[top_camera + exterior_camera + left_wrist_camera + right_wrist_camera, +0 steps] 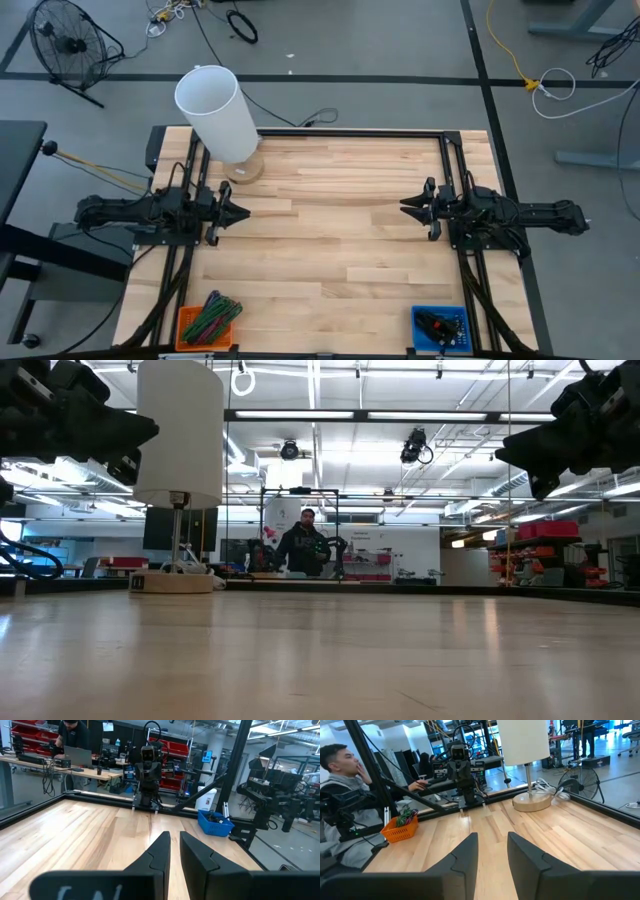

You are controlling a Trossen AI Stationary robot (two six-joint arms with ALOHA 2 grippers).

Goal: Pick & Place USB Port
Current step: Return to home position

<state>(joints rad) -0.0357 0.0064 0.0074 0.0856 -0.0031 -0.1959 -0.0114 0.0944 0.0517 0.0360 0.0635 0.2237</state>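
A blue bin (440, 327) holding small dark parts sits at the table's near right corner; it also shows in the left wrist view (215, 822). An orange bin (208, 322) of coloured cables rests at the near left corner (402, 827). No single USB part can be told apart. My left gripper (240, 212) (175, 840) hovers over the table's left side, narrowly open, pointing right. My right gripper (405, 208) (492, 840) hovers over the right side, open, pointing left. Both are empty and well above the wood (150, 430) (500, 455).
A white-shaded lamp (220, 115) stands on its round wooden base (245, 168) at the far left, just beyond the left arm (178, 440). Bare wood (320, 240) lies between the grippers. A black frame (350, 132) rims the table. People show beyond it (305, 545) (340, 765).
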